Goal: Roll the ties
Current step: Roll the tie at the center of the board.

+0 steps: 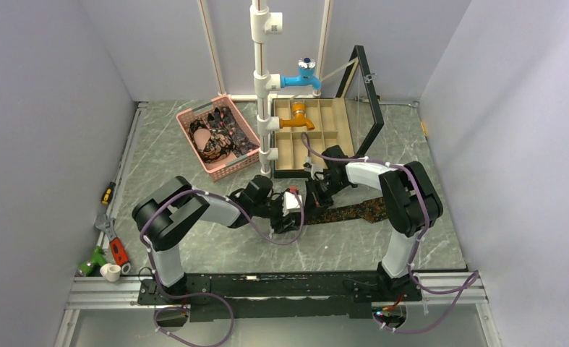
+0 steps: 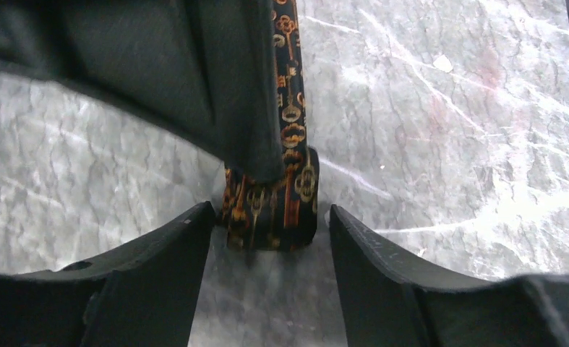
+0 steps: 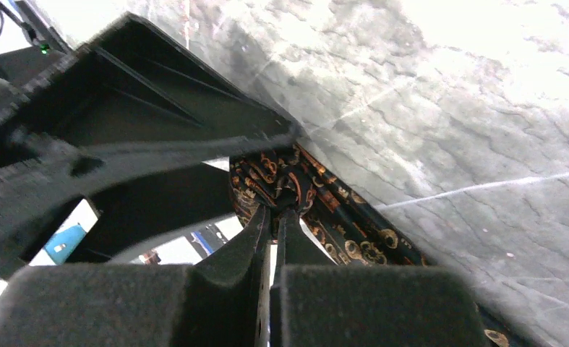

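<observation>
1. Step in hand: winding the tie (image 1: 353,211), which lies mid-frame on the desk (image 1: 216,249). The left gripper (image 2: 270,215) has its jaws spread either side of the roll (image 3: 267,177), gripping nothing.
2. The right gripper (image 3: 274,213) has its jaws pressed together, tips in the roll's core.
3. Next, judged: turn the roll along the flat length, kept tight.
4. Count: one tie on the desk. One basket (image 1: 232,171), upper left, holds more ties (image 1: 220,134); their number cannot be told.
</observation>
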Robot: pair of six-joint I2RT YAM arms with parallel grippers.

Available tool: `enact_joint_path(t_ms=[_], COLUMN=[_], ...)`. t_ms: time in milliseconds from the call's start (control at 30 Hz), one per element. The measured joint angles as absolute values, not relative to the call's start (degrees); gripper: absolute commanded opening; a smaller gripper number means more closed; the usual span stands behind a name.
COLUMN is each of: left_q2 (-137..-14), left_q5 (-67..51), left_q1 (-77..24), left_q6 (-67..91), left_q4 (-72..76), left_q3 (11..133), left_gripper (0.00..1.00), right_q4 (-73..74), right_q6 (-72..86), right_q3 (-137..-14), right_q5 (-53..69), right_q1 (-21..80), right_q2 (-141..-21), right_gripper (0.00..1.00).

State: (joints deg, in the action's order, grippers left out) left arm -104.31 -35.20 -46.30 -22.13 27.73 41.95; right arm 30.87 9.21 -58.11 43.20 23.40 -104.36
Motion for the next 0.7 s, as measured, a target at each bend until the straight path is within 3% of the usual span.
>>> enact_joint_path(t_ms=[167, 367, 567, 700], left_q2=[-102.9, -104.7, -111.2, -114.3], left_q5=[-36.8, -38.1, -38.1, -37.6], left_q1=[-45.4, -45.5, -46.1, -46.7], left_q6=[-20.0, -17.0, -12.6, -10.3], left_q4=[34.8, 44.7, 54.5, 58.7], left_q3=[36.6, 33.2, 35.6, 37.1], left_gripper=[0.79, 0.79, 0.68, 0.47], right_q4=[32.2, 34.1, 36.5, 38.1], right_q6=[8.3, 8.0, 7.1, 6.7], right_q3=[-58.5, -59.7, -61.1, -62.0], right_q5=[40.7, 37.8, 33.7, 31.6], right_q1=[23.3, 23.5, 23.5, 23.7], right_q2=[-104.9, -105.3, -105.6, -106.0], right_gripper=[0.00, 0.00, 0.00, 0.00])
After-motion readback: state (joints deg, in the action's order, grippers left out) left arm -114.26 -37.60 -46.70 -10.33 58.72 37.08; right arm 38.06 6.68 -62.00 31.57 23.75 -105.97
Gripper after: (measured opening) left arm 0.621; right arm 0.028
